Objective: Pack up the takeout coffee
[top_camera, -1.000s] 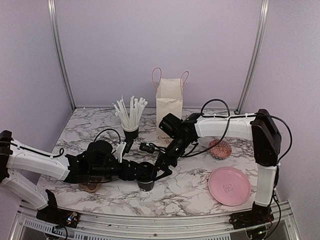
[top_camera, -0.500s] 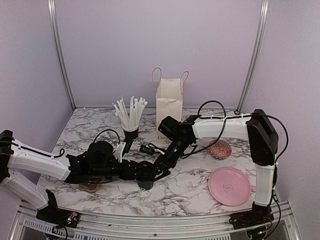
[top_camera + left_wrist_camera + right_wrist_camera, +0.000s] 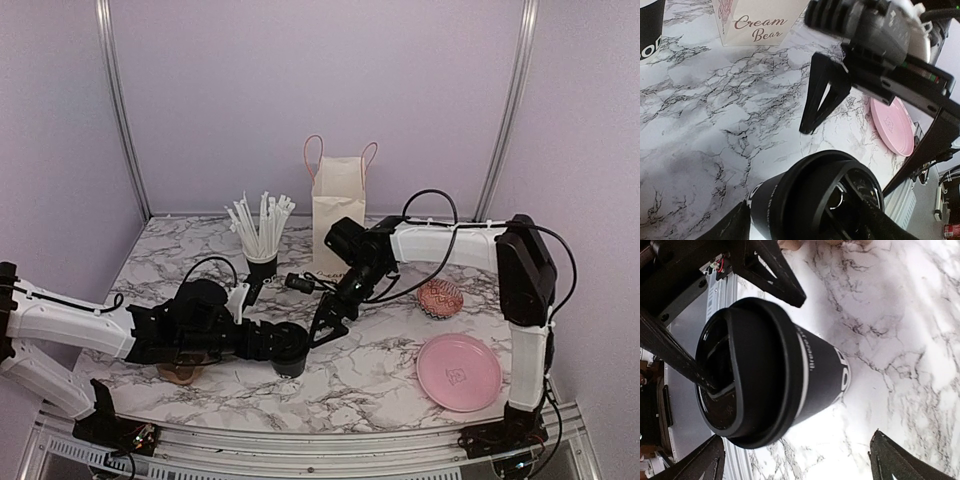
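The takeout coffee cup [image 3: 291, 353] stands on the marble table near the front, black with its black lid [image 3: 752, 372] on. My left gripper [image 3: 284, 346] is opening around the cup, one finger on each side of it. In the left wrist view the cup [image 3: 767, 202] fills the bottom, between the fingers [image 3: 727, 227]. My right gripper [image 3: 326, 328] is open and empty, just behind and right of the cup and apart from it. In the right wrist view the white-printed cup side [image 3: 822, 372] lies beyond the spread fingertips [image 3: 895, 457].
A black cup of white straws [image 3: 262, 250] stands behind the left arm. A cream paper bag [image 3: 338, 210] with pink handles stands at the back centre. A pink plate [image 3: 458, 372] and a patterned pink bowl [image 3: 440, 297] lie at the right. A brown tray [image 3: 180, 374] shows under the left arm.
My right gripper has drawn back a little from the cup. The left gripper has opened wider around the cup in the same spot.
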`<act>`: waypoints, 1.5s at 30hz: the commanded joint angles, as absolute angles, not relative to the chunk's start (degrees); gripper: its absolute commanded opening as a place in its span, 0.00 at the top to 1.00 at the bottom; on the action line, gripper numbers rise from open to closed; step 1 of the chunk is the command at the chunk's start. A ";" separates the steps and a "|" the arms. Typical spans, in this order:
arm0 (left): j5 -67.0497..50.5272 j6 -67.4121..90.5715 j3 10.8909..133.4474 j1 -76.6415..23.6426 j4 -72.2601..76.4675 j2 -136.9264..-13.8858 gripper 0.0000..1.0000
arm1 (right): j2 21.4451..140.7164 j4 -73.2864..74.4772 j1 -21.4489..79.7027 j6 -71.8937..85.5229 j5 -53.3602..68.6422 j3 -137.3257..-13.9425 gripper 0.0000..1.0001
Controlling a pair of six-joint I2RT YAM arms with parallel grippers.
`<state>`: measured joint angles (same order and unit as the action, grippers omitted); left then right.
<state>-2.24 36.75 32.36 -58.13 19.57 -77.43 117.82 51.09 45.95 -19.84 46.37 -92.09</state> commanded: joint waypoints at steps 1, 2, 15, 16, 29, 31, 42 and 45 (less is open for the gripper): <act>-0.36 31.64 35.53 -58.76 6.23 -75.75 0.11 | 112.30 52.21 45.26 -25.10 39.03 -91.18 0.01; 1.19 30.60 36.72 -58.72 4.77 -75.40 0.02 | 111.57 52.37 45.21 -25.81 37.82 -90.48 0.01; 20.84 22.10 44.99 -58.42 -7.23 -66.71 0.01 | 103.66 48.58 51.09 -39.17 25.17 -91.81 0.01; 22.74 22.63 45.24 -58.11 -7.92 -66.19 0.01 | 103.94 47.88 52.36 -39.68 23.66 -92.23 0.01; 27.25 28.81 40.98 -54.77 -9.82 -56.02 0.01 | 116.43 52.33 57.95 -38.80 24.54 -105.61 0.01; 27.73 29.20 40.14 -54.59 -9.78 -54.52 0.01 | 116.83 53.06 58.17 -39.06 25.17 -105.69 0.02; 26.82 30.64 37.39 -53.68 -9.69 -52.34 0.01 | 117.15 52.68 59.56 -38.26 21.54 -104.08 0.04; 26.80 31.08 36.87 -53.66 -9.67 -52.25 0.01 | 117.38 52.82 59.85 -38.13 21.26 -104.03 0.08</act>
